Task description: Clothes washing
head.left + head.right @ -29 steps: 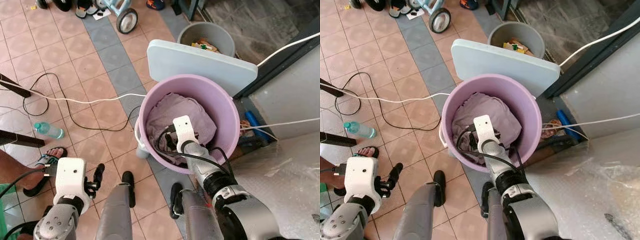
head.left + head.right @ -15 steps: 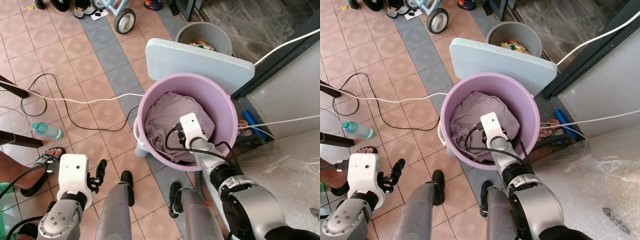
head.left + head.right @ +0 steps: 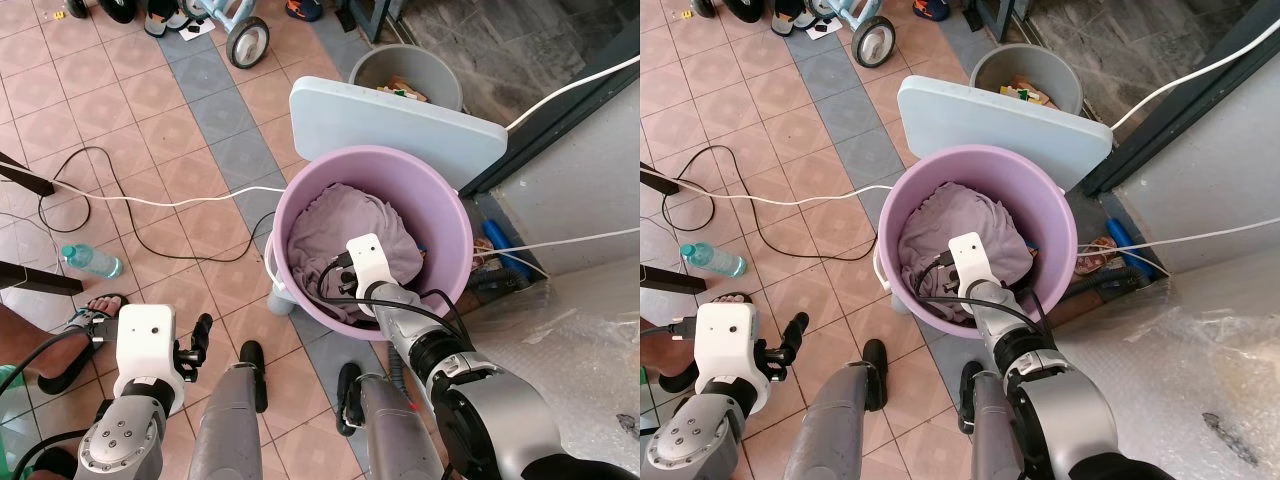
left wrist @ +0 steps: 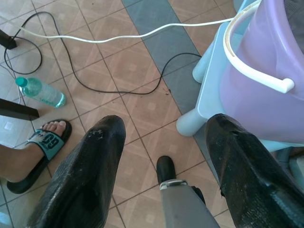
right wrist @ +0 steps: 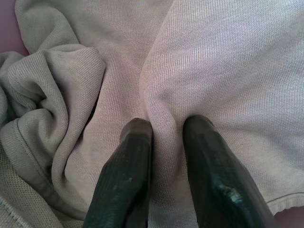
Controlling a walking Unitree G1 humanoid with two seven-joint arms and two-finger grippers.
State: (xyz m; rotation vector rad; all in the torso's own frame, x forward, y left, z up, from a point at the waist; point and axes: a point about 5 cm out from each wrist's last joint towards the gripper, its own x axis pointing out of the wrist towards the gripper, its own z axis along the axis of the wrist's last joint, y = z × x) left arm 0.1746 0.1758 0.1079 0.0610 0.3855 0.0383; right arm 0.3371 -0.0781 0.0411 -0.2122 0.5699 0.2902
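Two-tone tiled floor (image 3: 130, 130), pink and grey, cables across it. Round lilac plastic bucket (image 3: 452, 222) stands on a pale blue stool, holding a crumpled knit garment (image 3: 340, 225). Right gripper (image 5: 166, 124) inside the bucket, fingers nearly together, pinching a fold of fabric. Left gripper (image 4: 164, 133) over the floor, jaws wide apart, holding nothing.

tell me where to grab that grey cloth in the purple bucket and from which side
Grip a raised fold of the grey cloth, coming straight down from above: the purple bucket walls it in all round, so only its open top gives access. The cloth lies crumpled with soft ridges, and the right gripper already has one such ridge pinched between its fingers, which looks a sound hold.
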